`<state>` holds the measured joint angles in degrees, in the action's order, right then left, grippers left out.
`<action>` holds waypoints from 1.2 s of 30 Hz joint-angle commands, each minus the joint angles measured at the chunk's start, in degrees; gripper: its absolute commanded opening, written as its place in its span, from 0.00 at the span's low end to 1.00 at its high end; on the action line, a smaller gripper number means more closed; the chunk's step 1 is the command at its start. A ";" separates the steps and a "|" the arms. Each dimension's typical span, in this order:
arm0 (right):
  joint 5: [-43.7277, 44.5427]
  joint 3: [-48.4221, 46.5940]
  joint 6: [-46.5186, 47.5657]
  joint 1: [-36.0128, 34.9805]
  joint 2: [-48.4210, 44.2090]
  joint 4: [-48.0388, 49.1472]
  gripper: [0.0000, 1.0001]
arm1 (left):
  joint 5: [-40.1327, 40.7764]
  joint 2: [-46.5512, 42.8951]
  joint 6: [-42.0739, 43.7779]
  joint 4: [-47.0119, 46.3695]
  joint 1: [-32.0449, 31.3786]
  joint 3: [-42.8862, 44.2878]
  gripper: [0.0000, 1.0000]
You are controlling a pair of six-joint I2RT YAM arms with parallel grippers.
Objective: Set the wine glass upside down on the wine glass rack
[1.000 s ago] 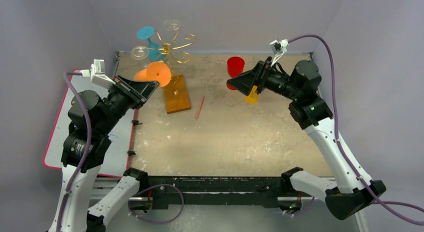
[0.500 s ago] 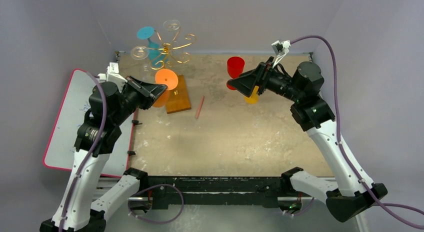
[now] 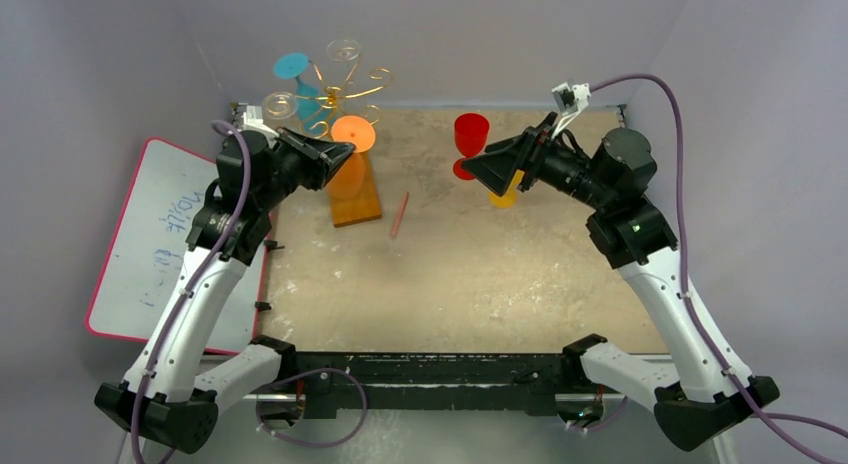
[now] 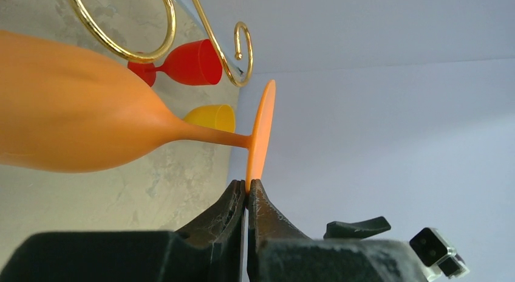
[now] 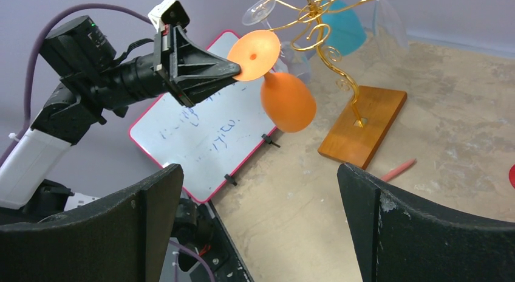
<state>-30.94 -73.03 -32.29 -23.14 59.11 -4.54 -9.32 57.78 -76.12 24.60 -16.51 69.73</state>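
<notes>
An orange wine glass [image 3: 347, 179] hangs bowl down above the rack's wooden base. My left gripper [image 3: 343, 150] is shut on the rim of its round foot [image 4: 260, 130], and the fingertips [image 4: 238, 194] pinch the disc edge. The wine glass rack [image 3: 352, 94] is a gold wire tree on an orange-brown base [image 5: 364, 124]. One of its scroll arms [image 4: 159, 27] curls just past the orange bowl [image 4: 73, 106]. My right gripper [image 5: 260, 172] is open and empty, held above the table right of centre and facing the rack.
A teal glass [image 3: 295, 69] and two clear glasses [image 3: 343, 51] hang on the rack. A red glass [image 3: 470, 134] and a yellow glass [image 3: 505, 196] stand by the right gripper. A pink pencil [image 3: 400, 214] lies near the base. A whiteboard [image 3: 170, 244] covers the left side.
My left arm has swung forward and right toward the rack, carrying the orange glass. The glass has turned a little and is still bowl down. The right arm has barely shifted.
</notes>
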 commanded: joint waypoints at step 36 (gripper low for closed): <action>3.72 -1.92 1.99 0.02 -4.54 -1.20 1.00 | 21.63 5.48 -7.59 -8.24 0.35 6.04 0.00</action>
<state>-28.12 -73.03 -31.00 -23.14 55.79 -7.44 8.62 63.79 -81.54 20.18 -16.51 72.93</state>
